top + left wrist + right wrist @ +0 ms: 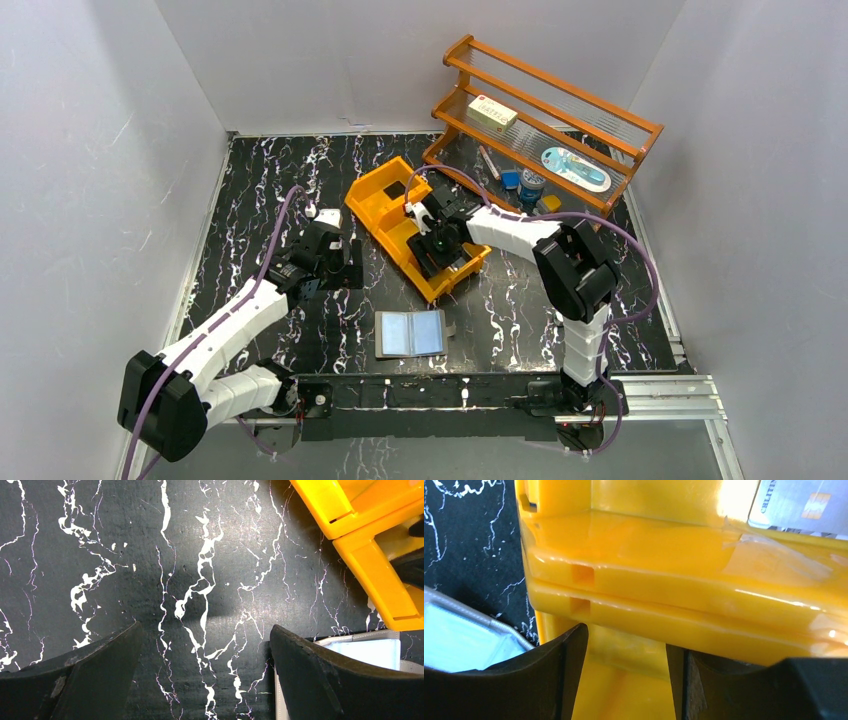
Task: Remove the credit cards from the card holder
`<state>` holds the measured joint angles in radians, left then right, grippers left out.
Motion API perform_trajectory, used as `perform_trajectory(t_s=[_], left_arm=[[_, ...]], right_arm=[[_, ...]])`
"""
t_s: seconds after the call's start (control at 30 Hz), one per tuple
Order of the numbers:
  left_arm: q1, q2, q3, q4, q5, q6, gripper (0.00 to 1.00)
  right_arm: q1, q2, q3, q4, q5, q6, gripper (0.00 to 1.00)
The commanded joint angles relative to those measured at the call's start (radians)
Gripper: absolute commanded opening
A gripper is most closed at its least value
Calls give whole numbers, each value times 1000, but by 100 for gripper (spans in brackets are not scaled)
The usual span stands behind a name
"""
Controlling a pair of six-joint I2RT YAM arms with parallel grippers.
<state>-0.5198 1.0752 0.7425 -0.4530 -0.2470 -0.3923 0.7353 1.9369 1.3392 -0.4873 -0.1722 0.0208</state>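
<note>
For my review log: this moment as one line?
card holder open on table | silvery card in orange bin | right gripper open over bin | left gripper open

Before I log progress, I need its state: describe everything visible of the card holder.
The card holder lies open and flat on the black marbled table, near the middle of its front edge. Two pale blue-grey leaves sit side by side inside a grey cover. No card shows in it from above. Only the table touches it.
</note>
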Motion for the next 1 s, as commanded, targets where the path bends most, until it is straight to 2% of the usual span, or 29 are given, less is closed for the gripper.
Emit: perform_trajectory(t_s=[0.0,0.13,0.27,0.47,0.57,0.67,0.77,0.83,0.97], left_arm=[[6,-2,-8,-2,1,10,98],[5,-7,-9,-3,-6,10,98],[5,-14,-9,-3,-2,13,98],[5,-14,-16,2,32,13,98],[5,-3,-19,20,68,12,98],[5,24,-13,52,128,4,98],[5,52,-7,86,175,-19,98],[6,65,-2,99,194,-30,98],[4,73,-4,107,201,-27,98]], right_arm=[[12,-16,76,-107,-72,45,68],[12,-56,196,-169,18,55,75],[6,-105,235,-175,216,71,78],[-111,-173,186,-194,406,130,82],[-184,-190,142,-162,318,149,83],[-245,-190,121,-139,98,155,82],[-248,-168,97,-90,-44,175,85],[-246,-132,98,-94,-105,187,83],[-175,-79,114,-108,-174,166,80]])
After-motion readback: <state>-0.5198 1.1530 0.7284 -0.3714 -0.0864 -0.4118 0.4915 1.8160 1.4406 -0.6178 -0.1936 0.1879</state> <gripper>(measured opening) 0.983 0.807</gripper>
